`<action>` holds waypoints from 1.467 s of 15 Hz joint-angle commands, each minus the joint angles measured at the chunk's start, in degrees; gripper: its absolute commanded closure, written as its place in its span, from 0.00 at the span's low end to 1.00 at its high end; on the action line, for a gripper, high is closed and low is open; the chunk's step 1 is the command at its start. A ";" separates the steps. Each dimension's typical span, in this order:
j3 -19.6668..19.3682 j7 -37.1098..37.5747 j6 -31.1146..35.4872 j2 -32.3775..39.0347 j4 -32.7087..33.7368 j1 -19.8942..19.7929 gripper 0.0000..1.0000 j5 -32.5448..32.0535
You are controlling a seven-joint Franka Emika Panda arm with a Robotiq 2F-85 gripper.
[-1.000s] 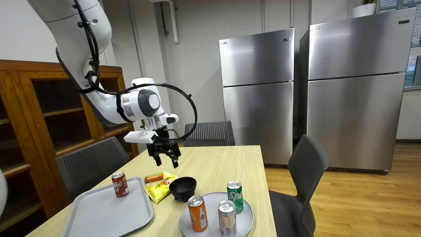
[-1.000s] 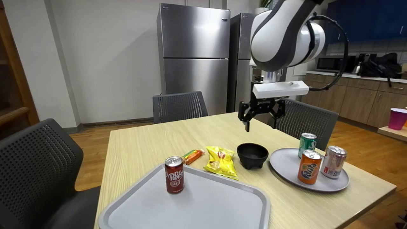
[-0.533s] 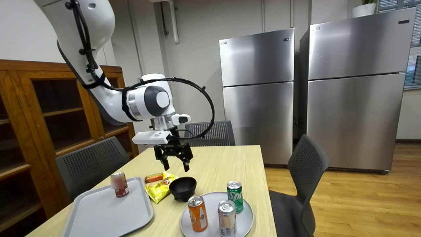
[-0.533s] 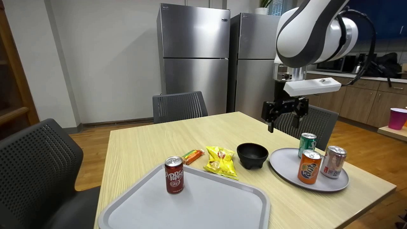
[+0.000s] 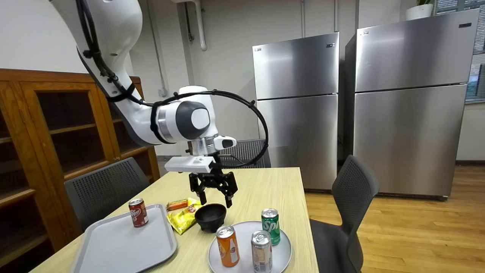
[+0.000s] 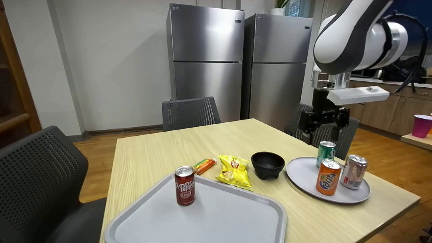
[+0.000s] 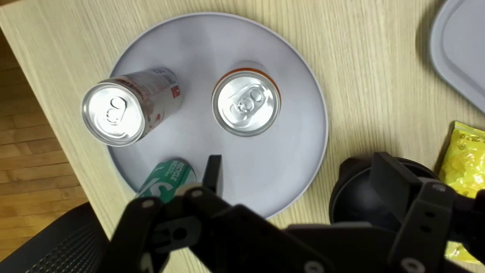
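Presently, the gripper [image 5: 216, 202] is positioned above the table [image 6: 202, 145], with its fingers [image 7: 392, 182] directed downward and spread wide. In the wrist view, the edge of the grey plate [image 7: 273, 167] and a strip of bare table are seen through the gap between them. One fingertip is seen there over the plate, beside the green Sprite can [image 7: 165, 180]; the opposite one is seen over the black bowl [image 7: 348, 204]. In both exterior views, the bowl is found upright on the table, just beside the plate, between it and a yellow snack packet [image 6: 233, 170]. Three cans are stood upright and apart on the plate: the green Sprite can, an orange Fanta can [image 6: 328, 177] and a pale can [image 6: 354, 172], whose label cannot be read. On the grey tray [image 6: 219, 216], a dark red Dr Pepper can [image 6: 185, 185] is stood near one corner. A wrapped orange item [image 6: 204, 166] is laid near the tray's rim, just beside the yellow packet. Dark chairs [image 5: 354, 197] are placed around the table. Beyond it, two steel refrigerators [image 5: 297, 113] are noted in both exterior views; a wooden cabinet [image 5: 68, 129] is noted at the side in an exterior view. A magenta cup [image 6: 421, 126] is recorded to the side, well apart from the table.
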 commanded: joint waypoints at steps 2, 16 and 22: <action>0.50 -0.33 -0.15 0.06 0.07 -1.25 0.00 -0.09; -2.53 4.53 5.71 3.91 0.20 -0.81 0.00 -8.23; -2.98 4.05 5.76 6.37 0.28 -0.24 0.00 -8.94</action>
